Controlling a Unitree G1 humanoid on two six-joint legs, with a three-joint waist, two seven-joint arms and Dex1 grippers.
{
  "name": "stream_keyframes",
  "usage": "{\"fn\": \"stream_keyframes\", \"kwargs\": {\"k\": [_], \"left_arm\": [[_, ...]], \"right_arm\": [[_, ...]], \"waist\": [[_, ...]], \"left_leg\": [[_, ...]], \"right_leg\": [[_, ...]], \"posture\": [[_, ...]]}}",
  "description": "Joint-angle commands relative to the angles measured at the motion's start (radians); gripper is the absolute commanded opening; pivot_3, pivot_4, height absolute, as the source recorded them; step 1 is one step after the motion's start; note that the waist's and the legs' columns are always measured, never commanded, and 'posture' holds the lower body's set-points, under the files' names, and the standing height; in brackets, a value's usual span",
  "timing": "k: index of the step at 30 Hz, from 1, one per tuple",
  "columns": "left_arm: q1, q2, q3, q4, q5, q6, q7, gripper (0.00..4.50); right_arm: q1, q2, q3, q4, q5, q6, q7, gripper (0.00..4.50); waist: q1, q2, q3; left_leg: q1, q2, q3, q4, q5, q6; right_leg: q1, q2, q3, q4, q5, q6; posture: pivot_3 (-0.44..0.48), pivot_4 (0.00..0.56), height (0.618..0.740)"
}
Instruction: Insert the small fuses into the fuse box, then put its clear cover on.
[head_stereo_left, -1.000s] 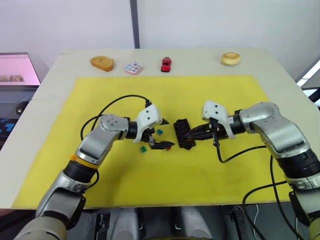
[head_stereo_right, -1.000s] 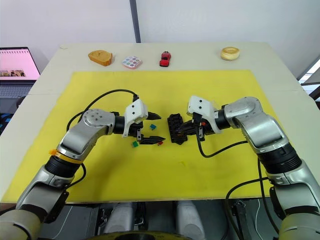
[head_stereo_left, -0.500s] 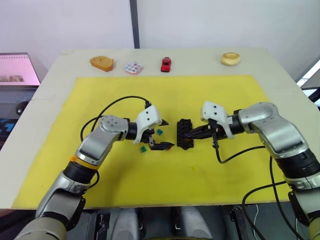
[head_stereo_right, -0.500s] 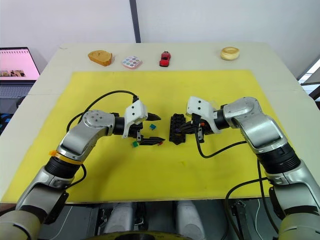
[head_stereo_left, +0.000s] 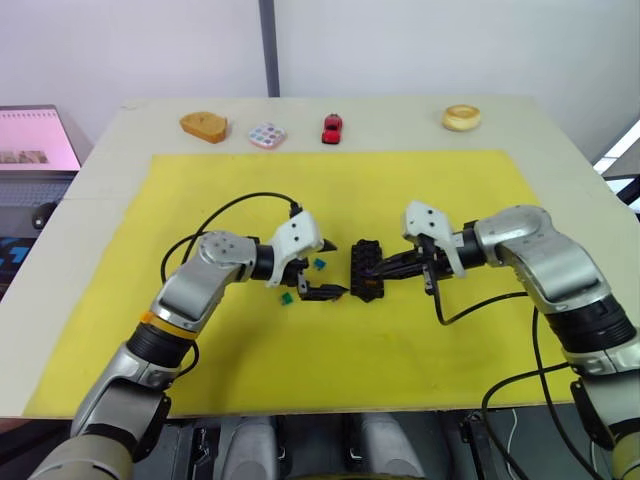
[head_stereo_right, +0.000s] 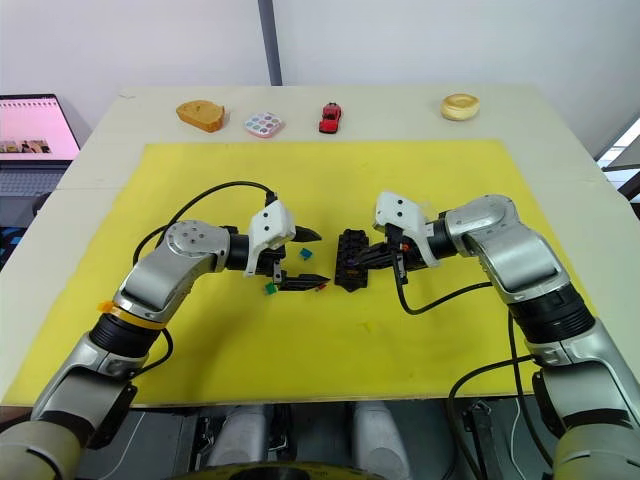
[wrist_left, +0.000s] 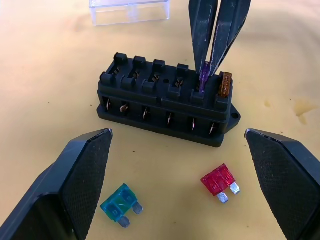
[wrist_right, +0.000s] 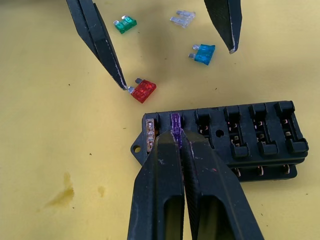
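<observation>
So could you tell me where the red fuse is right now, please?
The red fuse lies loose on the yellow mat, just beside the fuse box, near a fingertip of the open left hand.

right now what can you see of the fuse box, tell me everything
The fuse box is a small black plastic block lying flat on the yellow mat, with one row of six slots. An amber fuse sits in the end slot; beside it the right gripper pinches a purple fuse into the next. The other slots are empty.
</observation>
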Motion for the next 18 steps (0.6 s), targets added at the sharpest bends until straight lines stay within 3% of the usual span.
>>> {"fn": "stream_keyframes", "kwargs": {"k": [1,18], "left_arm": [[0.001,0.007,0.014,-0.039,0.0,-0.012,0.003,4.5],[0.003,0.008,0.014,-0.047,0.002,-0.007,0.004,4.5]], "right_arm": [[-0.006,0.007,-0.026,-0.005,0.009,-0.016,-0.006,0.02],[0.018,0.016,0.01,0.015,-0.035,-0.064,-0.04,0.02]], "waist": [[0.0,0.0,0.0],[-0.001,0.0,0.0]], "left_leg": [[0.0,0.0,0.0,0.0,0.0,0.0],[0.0,0.0,0.0,0.0,0.0,0.0]], "right_leg": [[0.0,0.0,0.0,0.0,0.0,0.0],[0.0,0.0,0.0,0.0,0.0,0.0]], "posture": [[0.0,0.15,0.74],[0.0,0.15,0.74]]}}
